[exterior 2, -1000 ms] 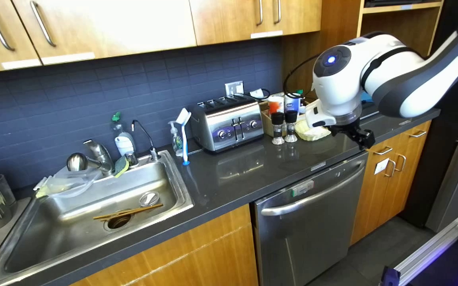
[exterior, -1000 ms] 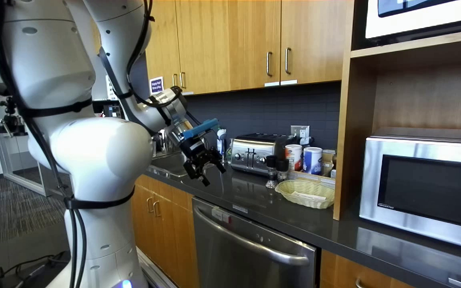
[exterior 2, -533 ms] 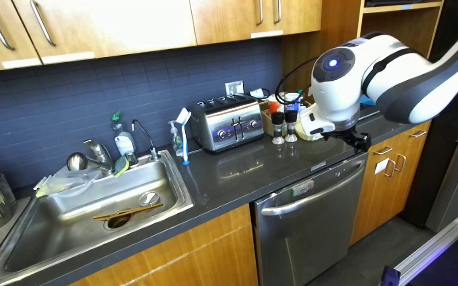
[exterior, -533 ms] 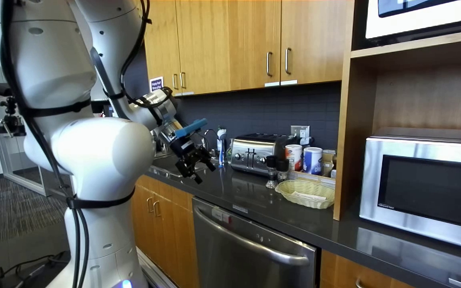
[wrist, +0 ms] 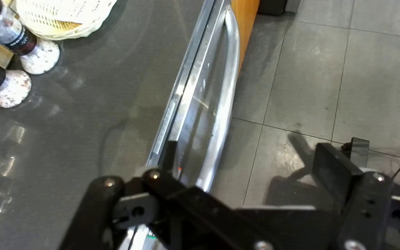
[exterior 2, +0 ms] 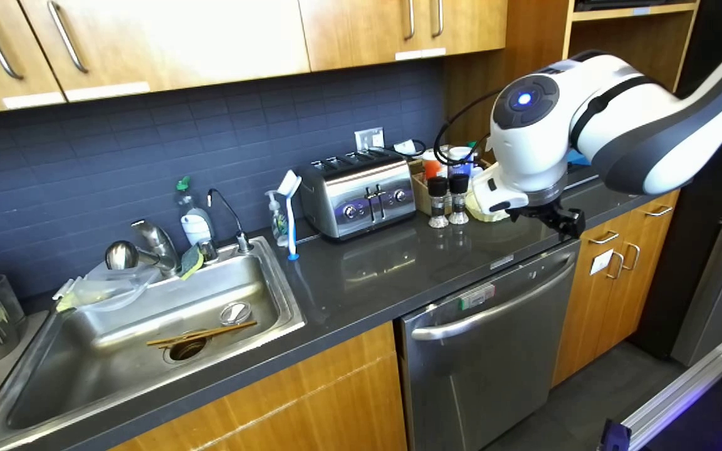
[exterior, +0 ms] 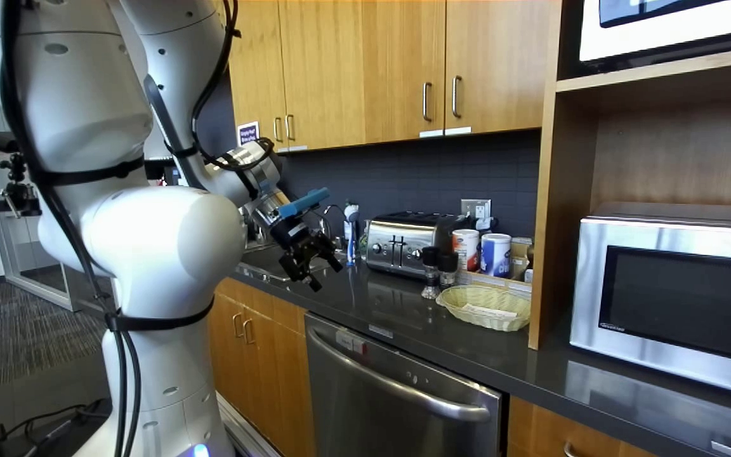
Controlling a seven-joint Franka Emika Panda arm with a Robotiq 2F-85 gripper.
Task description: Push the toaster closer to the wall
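The gripper (exterior: 325, 274) is found shifted slightly toward 9 o'clock in both exterior views, jaws spread, nothing held. In an exterior view, the toaster (exterior 2: 367, 199) is seen unmoved near the wall (exterior 2: 235, 141), at the gripper's 9 o'clock; no push is judged begun.

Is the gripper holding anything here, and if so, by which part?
Nothing is held: the gripper is wide open, with no object gripped in it.

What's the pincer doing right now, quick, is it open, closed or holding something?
Pincer: open, spread wide in the wrist view, holding nothing.
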